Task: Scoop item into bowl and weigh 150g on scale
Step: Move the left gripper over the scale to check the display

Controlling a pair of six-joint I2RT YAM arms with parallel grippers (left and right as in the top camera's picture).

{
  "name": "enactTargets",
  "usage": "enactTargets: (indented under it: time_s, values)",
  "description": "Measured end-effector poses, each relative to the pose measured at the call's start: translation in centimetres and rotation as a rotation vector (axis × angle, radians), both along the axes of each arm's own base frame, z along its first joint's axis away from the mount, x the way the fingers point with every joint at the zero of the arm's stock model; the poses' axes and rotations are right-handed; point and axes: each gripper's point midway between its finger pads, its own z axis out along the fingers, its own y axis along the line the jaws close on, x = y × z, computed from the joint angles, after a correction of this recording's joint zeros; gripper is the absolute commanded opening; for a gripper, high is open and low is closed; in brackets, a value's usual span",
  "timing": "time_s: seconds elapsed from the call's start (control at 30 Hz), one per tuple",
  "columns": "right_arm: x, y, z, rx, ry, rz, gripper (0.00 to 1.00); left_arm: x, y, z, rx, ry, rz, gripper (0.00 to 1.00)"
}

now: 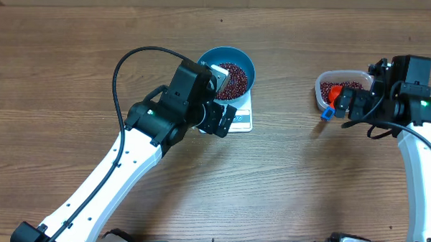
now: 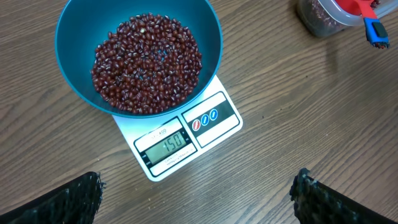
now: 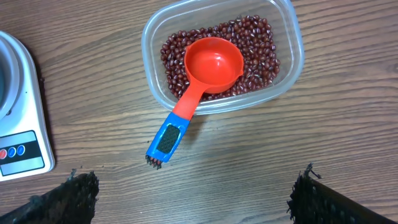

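The weighing step looks done. The beans (image 2: pixel 146 62) sit heaped in the blue bowl (image 2: pixel 205 37), the bowl rests on the scale (image 2: pixel 211 118), and the display appears to read 150, right on target. The next move probably calls for little more than lifting both arms clear without nudging the scale.

The left hand (image 2: pixel 196 199) hovers over the scale's front edge, pointing down, fingers wide apart and empty. The right hand (image 3: pixel 189 196) hangs above the clear container (image 3: pixel 292 56), also spread wide and holding nothing. The red scoop (image 3: pixel 208 68) lies inside on more beans, its handle poking over the rim.
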Motion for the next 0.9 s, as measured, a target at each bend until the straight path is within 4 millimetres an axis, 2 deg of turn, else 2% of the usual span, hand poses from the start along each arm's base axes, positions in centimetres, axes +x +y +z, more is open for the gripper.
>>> enactTargets:
  time_s: [0.3, 0.53, 0.63, 0.9]
  values:
    - [0.0, 0.0, 0.0, 0.0, 0.0, 0.0, 1.0, 0.0, 0.0, 0.0, -0.001, 0.002, 0.003, 0.99]
    - [0.0, 0.0, 0.0, 0.0, 0.0, 0.0, 1.0, -1.0, 0.7, -1.0, -0.023, 0.103, 0.1, 1.0]
    - [0.0, 0.0, 0.0, 0.0, 0.0, 0.0, 1.0, -1.6, 1.1, -2.3, -0.009, 0.167, 0.146, 1.0]
    - [0.0, 0.0, 0.0, 0.001, 0.0, 0.0, 1.0, -1.5, 1.1, -7.8, 0.061, 0.33, 0.215, 1.0]
